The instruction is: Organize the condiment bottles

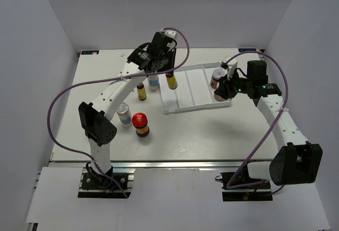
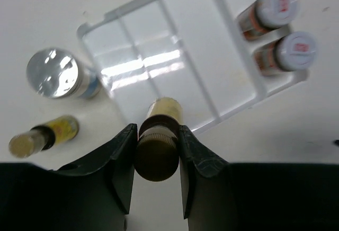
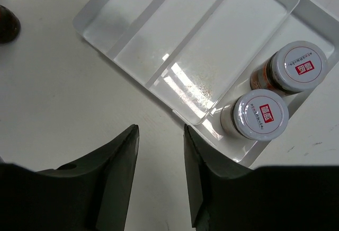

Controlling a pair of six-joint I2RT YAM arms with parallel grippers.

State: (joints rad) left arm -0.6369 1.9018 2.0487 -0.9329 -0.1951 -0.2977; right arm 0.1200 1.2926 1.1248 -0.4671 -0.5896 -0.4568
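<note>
Op1: L gripper [image 2: 157, 141] status?
Op2: I see it pinched tight on the dark cap of a slim yellow bottle [image 2: 165, 110], one finger each side. Bottle's upright at the tray [image 2: 94, 28] end nearest the loose bottles. Its base isn't sitting on anything, it's lifted.
Op1: R side?
Op2: R gripper [image 3: 160, 135] has its fingers spread, nothing btwn them, touching nothing. It hangs over bare table [image 3: 63, 93], just beside the tray's long rim.
Op1: Any labels?
Op2: Two white-lidded jars [image 3: 295, 67] stand side by side in the tray's end slot, opp. end from the yellow bottle. Each lid has a red square sticker w/ white characters, too small for me to read. A silver-capped shaker [image 2: 53, 73] w/ a blue label stands on the table just beside the tray corner, text not legible. A second yellow bottle [image 2: 45, 138] is near it, label unreadable
</note>
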